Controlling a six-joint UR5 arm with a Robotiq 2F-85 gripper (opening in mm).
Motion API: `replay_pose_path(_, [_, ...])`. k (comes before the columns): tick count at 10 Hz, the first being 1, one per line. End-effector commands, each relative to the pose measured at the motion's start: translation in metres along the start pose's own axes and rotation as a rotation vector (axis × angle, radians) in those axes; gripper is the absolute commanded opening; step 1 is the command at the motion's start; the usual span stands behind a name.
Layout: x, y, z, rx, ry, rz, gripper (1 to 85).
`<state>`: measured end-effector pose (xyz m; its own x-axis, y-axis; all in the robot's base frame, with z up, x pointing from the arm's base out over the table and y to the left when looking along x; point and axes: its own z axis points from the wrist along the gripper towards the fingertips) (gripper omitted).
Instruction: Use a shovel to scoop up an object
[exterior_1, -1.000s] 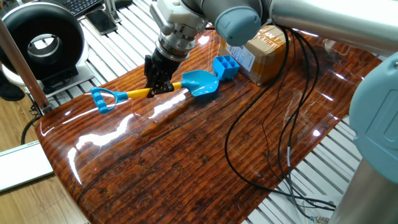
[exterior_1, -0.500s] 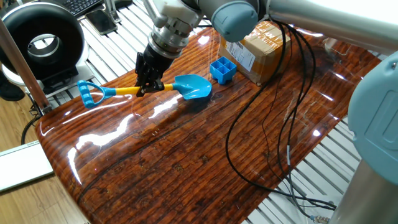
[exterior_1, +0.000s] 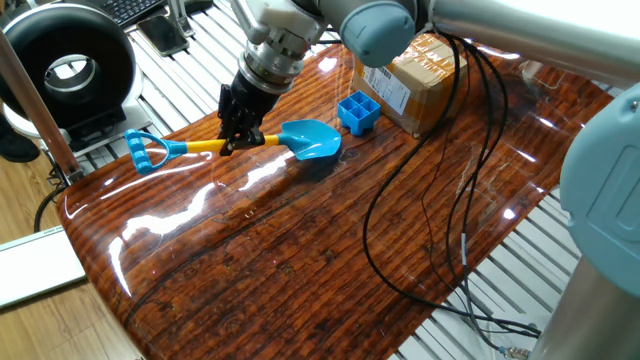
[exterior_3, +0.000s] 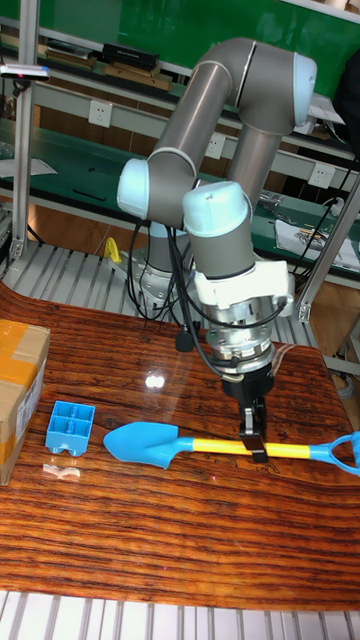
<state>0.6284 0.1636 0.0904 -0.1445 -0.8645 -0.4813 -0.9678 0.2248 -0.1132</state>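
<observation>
My gripper (exterior_1: 240, 141) (exterior_3: 252, 442) is shut on the yellow shaft of the shovel (exterior_1: 205, 146) (exterior_3: 215, 445). The shaft runs level, well above the table. Its light-blue pointed blade (exterior_1: 311, 139) (exterior_3: 144, 441) points toward the object, a small blue square tray (exterior_1: 359, 111) (exterior_3: 70, 426) with four compartments. A short gap separates the blade tip from the tray. The blue D-shaped loop end (exterior_1: 142, 151) (exterior_3: 341, 453) sticks out on the other side of my gripper. The tray stands on the table, close beside the brown box.
A brown cardboard box (exterior_1: 425, 80) (exterior_3: 18, 380) stands right behind the tray. Black cables (exterior_1: 440, 230) trail over the wooden table (exterior_1: 300, 260). A black ring-shaped device (exterior_1: 68, 68) sits off the table's left end, near the table edge (exterior_1: 75, 205).
Over the last second the gripper carried the shovel left, pulling the blade back from the tray. Since half a second ago nothing has moved.
</observation>
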Motion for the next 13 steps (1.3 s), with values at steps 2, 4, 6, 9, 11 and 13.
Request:
replay_pose_path(2, [0.019,-0.006,0.000,0.002,-0.001,-0.034,1.3])
replay_pose_path(4, [0.023,-0.005,-0.001,-0.003,-0.009,-0.038,1.3])
replay_pose_path(6, [0.013,-0.001,-0.001,-0.002,-0.015,-0.022,1.3])
replay_pose_path(9, [0.010,-0.001,-0.001,0.002,-0.010,-0.004,1.3])
replay_pose_path(11, [0.011,-0.001,-0.001,0.001,-0.007,0.003,1.3])
replay_pose_path(13, [0.016,-0.002,-0.001,0.008,0.010,0.002,1.3])
